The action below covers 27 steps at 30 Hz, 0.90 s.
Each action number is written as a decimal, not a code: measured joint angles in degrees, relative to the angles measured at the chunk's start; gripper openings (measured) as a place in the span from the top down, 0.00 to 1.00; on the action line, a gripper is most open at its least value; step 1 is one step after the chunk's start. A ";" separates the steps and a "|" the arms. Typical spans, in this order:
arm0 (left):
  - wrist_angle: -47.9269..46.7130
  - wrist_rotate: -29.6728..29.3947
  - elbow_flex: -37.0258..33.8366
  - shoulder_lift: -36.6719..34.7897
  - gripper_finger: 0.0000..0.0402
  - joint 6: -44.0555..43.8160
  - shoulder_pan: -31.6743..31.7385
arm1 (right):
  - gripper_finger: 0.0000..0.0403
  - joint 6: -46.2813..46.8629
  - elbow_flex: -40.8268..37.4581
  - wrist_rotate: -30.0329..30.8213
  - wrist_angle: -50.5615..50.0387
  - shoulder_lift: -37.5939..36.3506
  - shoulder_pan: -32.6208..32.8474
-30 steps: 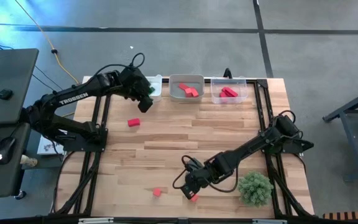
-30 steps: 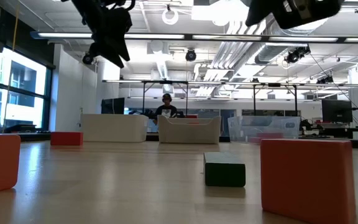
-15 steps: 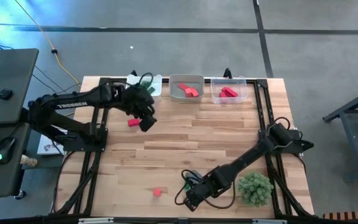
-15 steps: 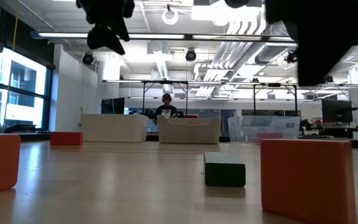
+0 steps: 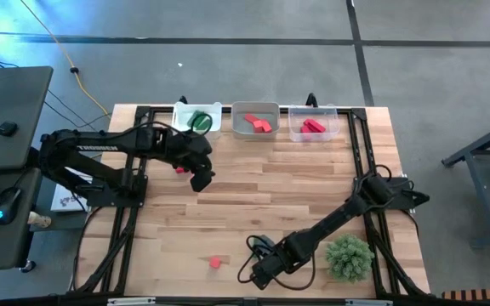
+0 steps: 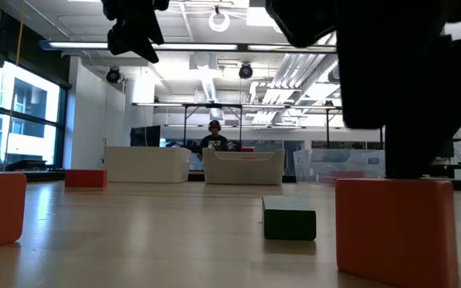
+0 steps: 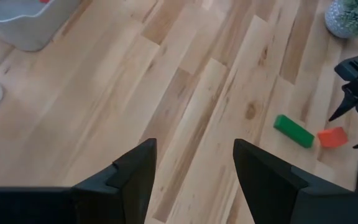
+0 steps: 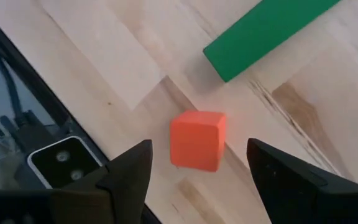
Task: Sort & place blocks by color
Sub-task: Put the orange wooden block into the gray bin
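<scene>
Right gripper (image 8: 194, 163) hangs with fingers spread just above an orange-red cube (image 8: 197, 139), beside a green bar (image 8: 266, 34), near the plant (image 5: 349, 257); left gripper (image 7: 194, 163), fingers apart, holds nothing

An open lab or office hall: ceiling ducts (image 6: 294, 76), desk monitors (image 6: 433, 142), concrete floor (image 5: 432, 68)

Three trays (image 5: 255, 109) line the wooden table's (image 5: 313, 187) far edge; a bushy green plant ball (image 5: 349, 256) sits near its front right corner.
</scene>
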 joint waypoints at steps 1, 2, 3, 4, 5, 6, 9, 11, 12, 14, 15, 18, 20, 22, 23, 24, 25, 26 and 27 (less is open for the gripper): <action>0.00 -0.53 0.00 0.00 0.50 -0.07 -0.18 | 0.37 -0.31 0.00 -0.14 0.37 0.41 -0.02; 0.01 -0.87 0.00 0.00 0.50 -0.08 -0.29 | 0.37 -0.41 0.00 -0.30 1.01 0.83 -0.02; 0.00 -0.99 0.00 0.00 0.50 -0.09 -0.31 | 0.37 -0.44 0.00 -0.61 1.25 1.27 -0.02; 0.01 -1.05 0.00 0.00 0.50 -0.27 -0.29 | 0.37 -0.50 0.00 -1.14 1.59 1.80 0.00; 0.00 -1.13 0.00 0.00 0.50 -0.55 -0.29 | 0.37 -0.52 0.00 -1.41 2.16 2.32 0.00; 0.00 -1.12 0.00 0.00 0.50 -0.82 -0.29 | 0.37 -0.47 0.00 -1.72 2.80 2.84 0.00; 0.00 -1.13 0.00 0.00 0.50 -0.92 -0.29 | 0.37 -0.27 0.00 -2.31 3.32 4.03 0.00; 0.01 -1.13 0.00 0.00 0.50 -0.92 -0.29 | 0.38 0.67 0.03 -2.25 3.24 4.22 0.04; 0.02 -1.13 0.00 0.00 0.50 -0.92 -0.29 | 0.38 1.09 0.07 -2.12 3.19 4.33 0.04; 0.01 -1.13 0.00 0.00 0.50 -0.92 -0.27 | 0.41 1.80 0.07 -1.56 3.11 4.35 0.04; 0.02 -1.13 0.00 0.00 0.50 -0.92 -0.27 | 0.44 1.89 0.07 -1.21 3.02 4.37 0.04; 0.00 -1.13 0.00 0.00 0.50 -0.92 -0.27 | 0.56 1.52 0.04 -1.01 2.57 4.43 0.05; 0.02 -1.13 0.00 0.00 0.50 -0.92 -0.27 | 0.67 0.90 0.08 -1.31 3.05 4.43 0.04; 0.01 -1.27 0.00 0.00 0.50 -0.92 -0.25 | 0.74 -0.13 0.09 -1.37 3.64 4.43 0.03; 0.00 -1.61 0.00 0.00 0.50 -0.92 -0.25 | 0.74 -0.50 0.09 -1.51 3.73 4.43 -0.10; 0.00 -2.01 0.00 0.00 0.50 -0.90 -0.25 | 0.74 -0.96 0.09 -1.73 3.74 4.43 -0.21; 0.00 -2.37 0.00 0.00 0.50 -0.73 -0.25 | 0.74 -1.40 0.09 -1.95 3.72 4.43 -0.47; 0.00 -2.65 0.00 0.00 0.50 -0.43 -0.25 | 0.74 -1.54 0.09 -2.16 3.70 4.43 -0.61; -0.02 -2.74 0.00 0.00 0.50 -0.09 -0.22 | 0.74 -1.96 0.09 -2.34 3.68 4.43 -0.85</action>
